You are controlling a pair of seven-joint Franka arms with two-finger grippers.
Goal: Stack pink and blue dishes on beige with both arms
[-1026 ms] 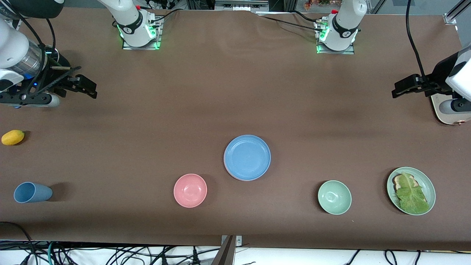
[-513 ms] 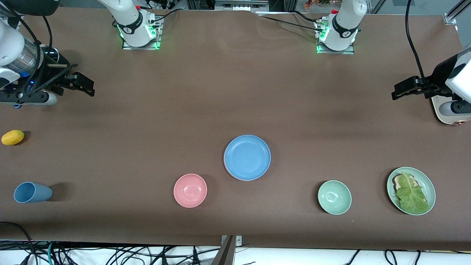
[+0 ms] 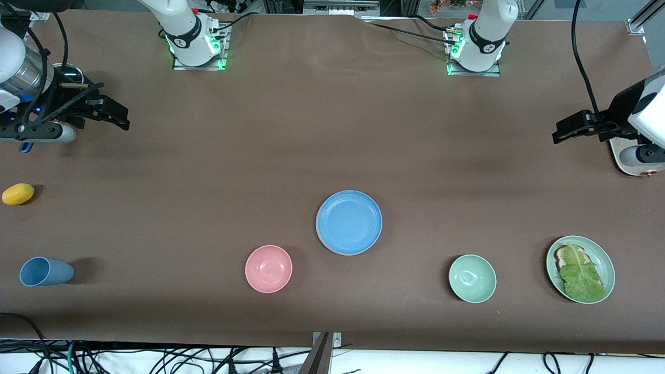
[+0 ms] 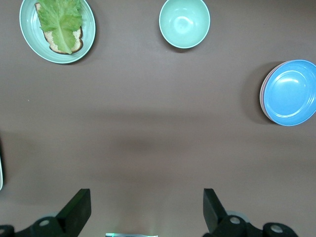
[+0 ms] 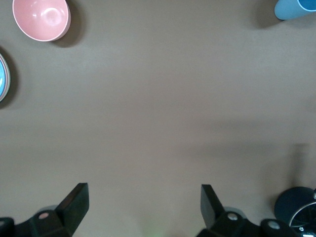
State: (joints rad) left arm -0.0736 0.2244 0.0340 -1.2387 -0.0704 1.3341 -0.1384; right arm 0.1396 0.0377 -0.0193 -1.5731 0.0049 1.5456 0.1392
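Both grippers are spread and empty — left gripper and right gripper wait over bare table at their own ends. Blue plate tops a stack mid-table, a pinkish rim beneath; stacking looks finished — nothing left but retreat.

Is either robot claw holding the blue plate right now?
No. The blue plate sits stacked mid-table, while the left gripper and right gripper hang open and empty over the table's two ends.
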